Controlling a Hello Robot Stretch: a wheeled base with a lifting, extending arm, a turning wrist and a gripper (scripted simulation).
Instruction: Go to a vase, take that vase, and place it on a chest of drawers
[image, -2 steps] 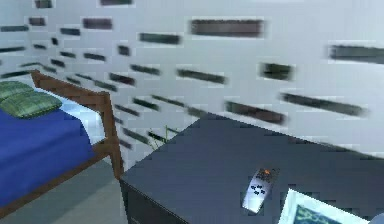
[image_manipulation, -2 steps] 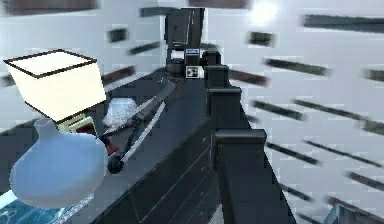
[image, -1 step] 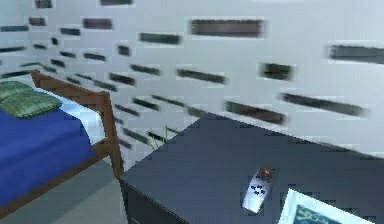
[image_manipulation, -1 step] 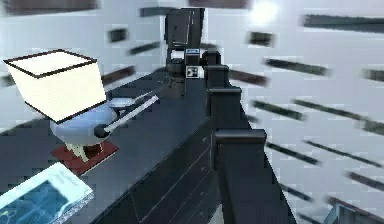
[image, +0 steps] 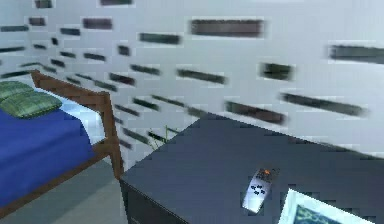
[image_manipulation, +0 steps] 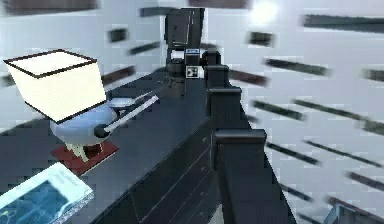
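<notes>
A dark chest of drawers (image: 200, 160) fills the forward view's lower right. In the arm side view its dark top (image_manipulation: 165, 140) runs up the middle, with drawer fronts below. The arm (image_manipulation: 235, 140) reaches out along it, ending at two white marked squares. My gripper (image_manipulation: 180, 68) reaches from beside those squares toward the front left, its fingertips at the lamp's blue-grey base. A dark boxy shape (image_manipulation: 185, 25) stands right above and behind it. I cannot tell whether the gripper holds anything.
On the chest top stand a lamp (image_manipulation: 60, 90) with a white shade and blue-grey base and a printed sheet (image_manipulation: 45, 195). A remote control (image: 258, 190) and a white-framed item (image: 320, 210) lie there too. A blue bed (image: 40, 135) stands at left.
</notes>
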